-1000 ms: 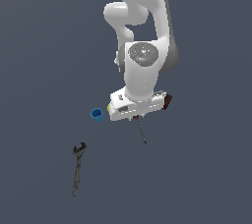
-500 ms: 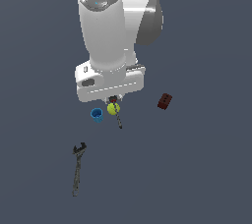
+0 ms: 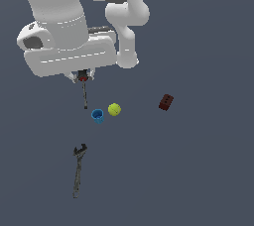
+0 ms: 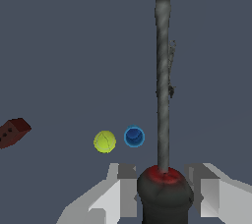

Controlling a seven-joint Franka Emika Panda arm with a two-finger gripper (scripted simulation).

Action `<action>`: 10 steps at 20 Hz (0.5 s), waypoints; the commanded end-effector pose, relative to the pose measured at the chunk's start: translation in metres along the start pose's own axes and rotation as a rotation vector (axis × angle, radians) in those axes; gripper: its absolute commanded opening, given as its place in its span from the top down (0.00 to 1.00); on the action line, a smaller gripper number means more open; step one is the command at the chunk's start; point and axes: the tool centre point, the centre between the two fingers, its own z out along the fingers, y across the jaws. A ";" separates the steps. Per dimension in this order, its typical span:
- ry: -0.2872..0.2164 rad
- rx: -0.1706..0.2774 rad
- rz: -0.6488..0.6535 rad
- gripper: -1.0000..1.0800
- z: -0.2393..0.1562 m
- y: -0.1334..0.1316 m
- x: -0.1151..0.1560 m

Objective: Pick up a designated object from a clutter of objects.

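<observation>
The designated object, a slim screwdriver (image 3: 85, 93) (image 4: 162, 95) with a red-and-black handle, hangs in the air under the arm's hand, shaft pointing down. My gripper (image 3: 82, 77) (image 4: 165, 188) is shut on its handle; in the wrist view both fingers (image 4: 123, 188) press the black grip from either side. The rest of the clutter of objects lies below: a blue cup (image 3: 97, 116) (image 4: 134, 136), a yellow-green ball (image 3: 114, 109) (image 4: 105, 141), a dark red block (image 3: 166, 102) (image 4: 12, 131) and a grey wrench (image 3: 78, 169). The screwdriver's tip hovers just to the left of the blue cup in the exterior view.
The arm's large white body (image 3: 64, 27) fills the upper part of the exterior view and hides the gripper's upper part. The grey wrench lies apart from the other items, toward the exterior view's lower left.
The arm has swung up and toward the exterior view's left, carrying the screwdriver with it. The cup, ball, block and wrench have stayed on the floor.
</observation>
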 end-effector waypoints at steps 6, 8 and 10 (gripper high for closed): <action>-0.001 -0.001 -0.001 1.00 -0.053 0.043 -0.015; -0.001 -0.002 0.000 1.00 -0.062 0.050 -0.017; -0.001 -0.002 0.000 1.00 -0.069 0.056 -0.018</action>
